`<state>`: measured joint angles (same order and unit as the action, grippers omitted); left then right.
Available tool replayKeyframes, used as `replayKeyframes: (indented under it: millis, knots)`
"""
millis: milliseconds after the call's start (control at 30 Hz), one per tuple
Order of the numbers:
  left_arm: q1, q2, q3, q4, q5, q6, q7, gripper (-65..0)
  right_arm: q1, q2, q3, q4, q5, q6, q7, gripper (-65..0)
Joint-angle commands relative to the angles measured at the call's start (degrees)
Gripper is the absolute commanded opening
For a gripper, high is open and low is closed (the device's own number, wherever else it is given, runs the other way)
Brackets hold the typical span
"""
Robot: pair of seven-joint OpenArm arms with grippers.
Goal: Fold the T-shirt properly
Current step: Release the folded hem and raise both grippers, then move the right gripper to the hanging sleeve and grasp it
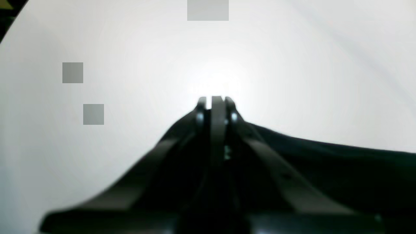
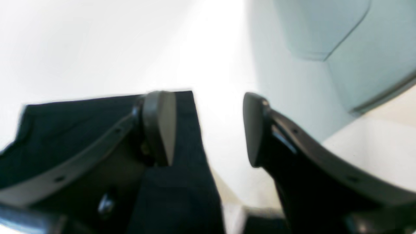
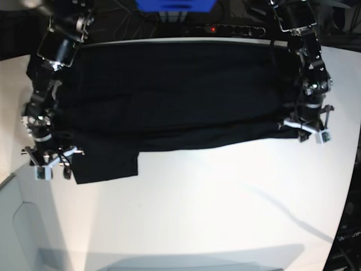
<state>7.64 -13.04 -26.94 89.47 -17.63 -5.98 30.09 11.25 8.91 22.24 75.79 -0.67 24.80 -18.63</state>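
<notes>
The black T-shirt [image 3: 169, 96] lies spread wide across the far half of the white table [image 3: 203, 203], with one sleeve [image 3: 107, 161] sticking out toward the front at the left. My left gripper [image 3: 303, 127] is at the shirt's right front corner. In the left wrist view it [image 1: 216, 101] is shut, pinching the black cloth [image 1: 325, 162], which rises to its tips. My right gripper [image 3: 52, 162] hangs at the shirt's left edge beside the sleeve. It [image 2: 208, 130] is open: one finger [image 2: 159, 126] is over the cloth [image 2: 175, 188], the other over bare table.
A blue object [image 3: 175, 5] and cables sit behind the table's far edge. A pale grey panel [image 3: 22, 226] lies at the front left and shows beside the right gripper as a panel [image 2: 325, 29]. White tabletop stretches in front of the shirt.
</notes>
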Motion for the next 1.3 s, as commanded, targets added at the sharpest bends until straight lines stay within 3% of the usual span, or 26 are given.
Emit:
replayKeyframes:
  millis: [0, 267, 500, 667, 1033, 1267]
  knots:
    - [-0.6, -0.8, -0.3, 1.2, -0.3, 0.1, -1.1, -64.9, 3.3, 0.9, 0.1, -2.3, 0.4, 0.0, 1.4, -31.0]
    - [-0.6, -0.6, -0.3, 0.8, -0.3, 0.1, -1.1, -64.9, 19.4, 4.9, 0.1, -31.5, 0.4, 0.0, 2.1, -31.0]
    - [-0.8, -0.7, -0.3, 0.5, -0.3, 0.2, -1.1, -64.9, 22.9, 5.2, -0.8, -40.1, 0.3, 0.0, 6.2, -31.0]
    - [-1.1, -0.8, -0.3, 0.5, -0.3, 0.1, -1.1, -64.9, 21.5, 5.1, -8.3, -40.3, 0.3, -0.2, 6.8, -31.0]
    - [-1.2, -0.8, -0.3, 0.4, -0.3, 0.1, -1.1, -64.9, 18.8, 5.3, -8.8, -39.3, 0.4, -0.3, 6.9, -30.8]
    - [-1.2, -0.8, -0.3, 0.4, -0.2, 0.0, -1.1, -64.9, 12.3, 5.7, -8.9, -21.9, 0.4, -0.3, 5.1, -30.6]
